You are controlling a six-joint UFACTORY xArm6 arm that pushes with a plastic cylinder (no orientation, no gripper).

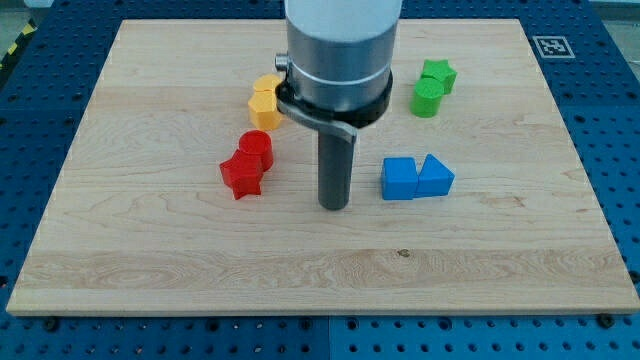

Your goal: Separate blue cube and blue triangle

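Note:
The blue cube (399, 179) and the blue triangle (435, 176) sit side by side and touching, right of the board's middle, with the cube on the left. My tip (333, 207) rests on the board a short way to the left of the blue cube, apart from it. The arm's wide grey body hangs above the tip and hides part of the board behind it.
A red cylinder (255, 148) and a red star (241, 175) touch left of my tip. Two yellow blocks (265, 102) sit at upper left, partly hidden by the arm. A green star (438, 74) and a green cylinder (427, 97) sit at upper right. The wooden board (150, 250) lies on a blue pegboard.

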